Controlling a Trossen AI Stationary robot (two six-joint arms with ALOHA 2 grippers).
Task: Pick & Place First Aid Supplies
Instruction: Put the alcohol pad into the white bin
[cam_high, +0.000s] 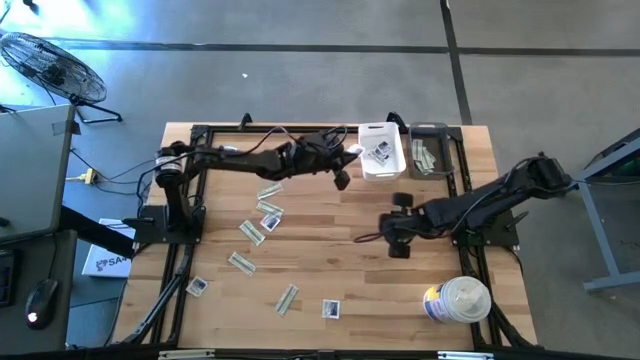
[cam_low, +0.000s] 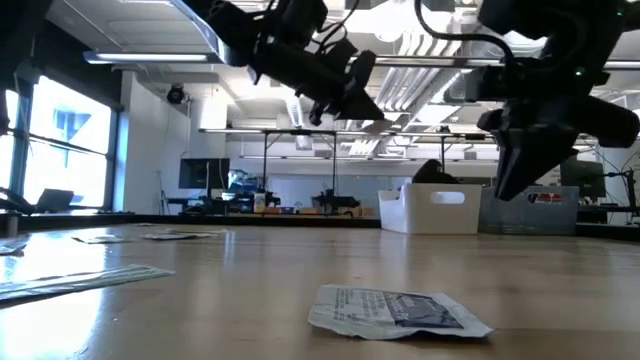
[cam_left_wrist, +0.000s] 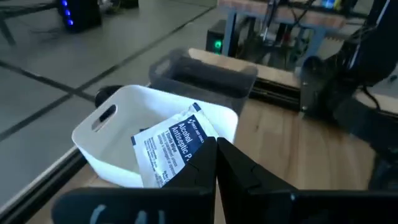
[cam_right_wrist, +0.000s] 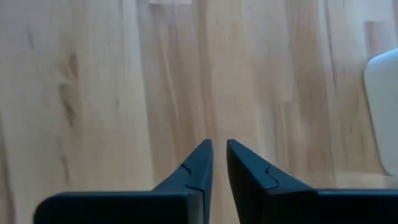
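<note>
Left gripper (cam_left_wrist: 214, 163), clamped on 1 white packet (cam_left_wrist: 171, 149), hangs near the white bin (cam_left_wrist: 118, 124); right gripper (cam_right_wrist: 219, 163), nearly closed and empty, sits at 3 o'clock.

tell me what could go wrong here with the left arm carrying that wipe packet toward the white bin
1. The left gripper pinches the alcohol wipe packet only by one edge; it could slip out short of the white bin.
2. The dark bin sits right beside the white one, so a late release may sort it wrong.
3. The right gripper hangs over bare wood near the bins; the arms could crowd each other.
</note>
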